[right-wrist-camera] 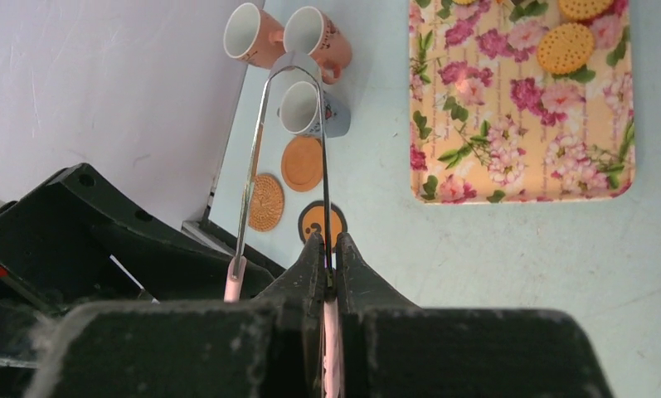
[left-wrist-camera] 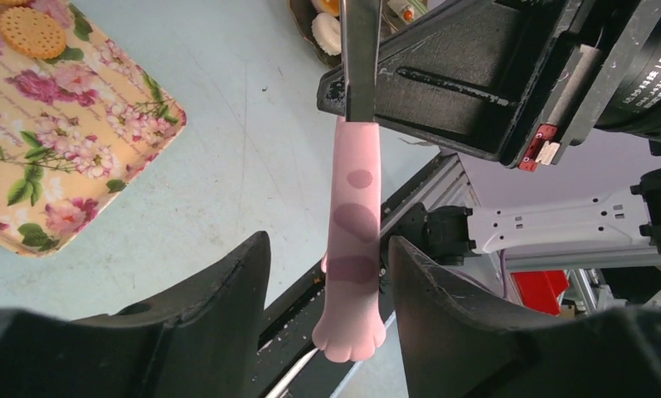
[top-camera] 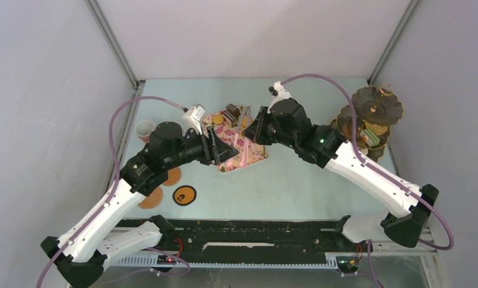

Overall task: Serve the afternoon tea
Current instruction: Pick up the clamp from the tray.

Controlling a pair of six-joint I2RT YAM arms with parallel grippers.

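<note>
My right gripper [right-wrist-camera: 327,245] is shut on one arm of the pink tongs [right-wrist-camera: 331,348]; the tongs' metal loop [right-wrist-camera: 294,75] points toward the far side of the table. My left gripper [left-wrist-camera: 329,245] is open, and the tongs' pink paw end [left-wrist-camera: 352,290] hangs between its fingers, close to the right one. In the top view both grippers, left [top-camera: 224,147] and right [top-camera: 246,135], meet over the floral tray [top-camera: 257,157]. Biscuits [right-wrist-camera: 565,47] lie on the tray, and a cake slice [top-camera: 230,113] sits at its far end. The dark three-tier stand [top-camera: 377,107] stands at the right with a cake slice [top-camera: 371,138] on a lower tier.
Two pink-orange mugs [right-wrist-camera: 248,33] [right-wrist-camera: 318,37] and a grey mug [right-wrist-camera: 306,108] stand by the left wall. Three round coasters [right-wrist-camera: 302,163] [right-wrist-camera: 266,201] [top-camera: 184,195] lie near them. The black rail [top-camera: 254,231] runs along the near edge.
</note>
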